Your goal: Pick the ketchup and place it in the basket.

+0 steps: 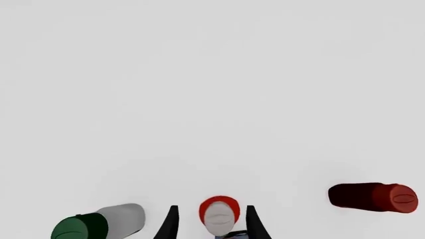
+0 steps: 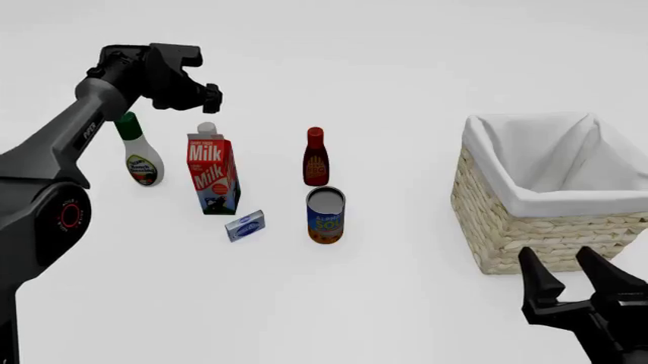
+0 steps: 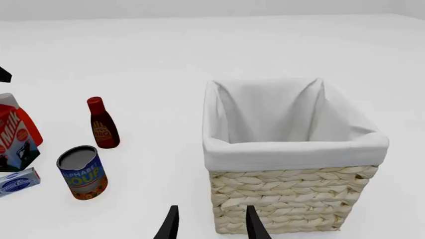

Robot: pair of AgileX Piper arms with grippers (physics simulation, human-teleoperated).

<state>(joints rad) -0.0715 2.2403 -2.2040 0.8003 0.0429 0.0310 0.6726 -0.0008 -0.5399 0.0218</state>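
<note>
Right end effector (image 2: 572,274) beside basket (image 2: 526,227), jaws apart.

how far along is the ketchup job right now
Nothing is finished: the basket holds only its white lining. In hand: the left gripper hangs open right above the ketchup, a finger on either side of its white cap and not closed on it. In the front view the ketchup is mostly hidden behind the milk carton. Left: grip, lift, carry it across and drop it in. The right gripper waits open by the basket.
</note>
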